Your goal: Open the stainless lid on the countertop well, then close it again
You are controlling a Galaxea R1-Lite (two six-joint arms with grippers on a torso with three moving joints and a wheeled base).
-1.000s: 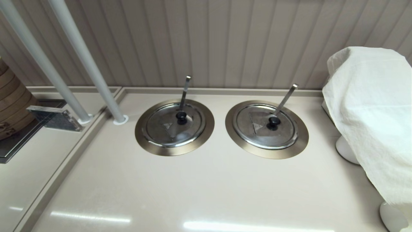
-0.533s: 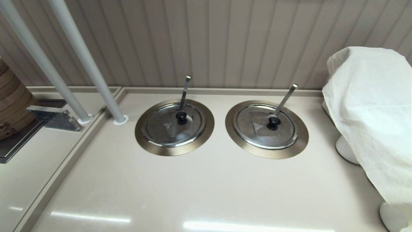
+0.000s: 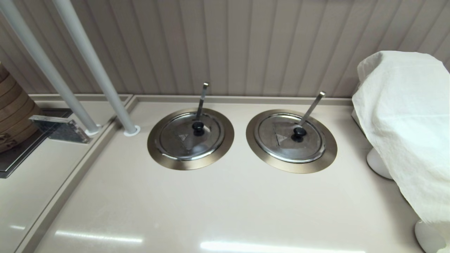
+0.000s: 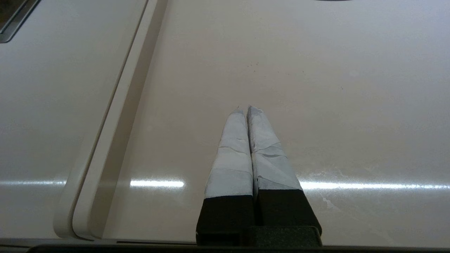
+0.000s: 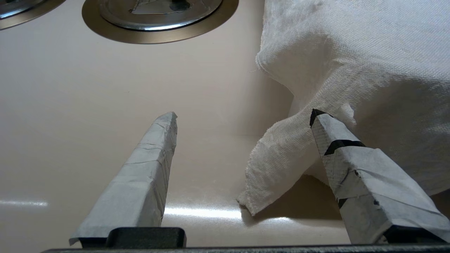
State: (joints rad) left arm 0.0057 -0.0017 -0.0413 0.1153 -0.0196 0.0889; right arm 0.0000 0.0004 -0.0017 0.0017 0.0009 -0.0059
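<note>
A: Which lid is it going for? Both are sitting flat in their rings.

B: Guessing the stainless lid (image 3: 289,137) in the countertop well (image 3: 291,168), closest to the right claw (image 5: 242,119), fingers spread beside the white cloth (image 5: 355,63). The left claw (image 4: 245,109) is pressed together, idling over bare surface (image 4: 316,70).
</note>
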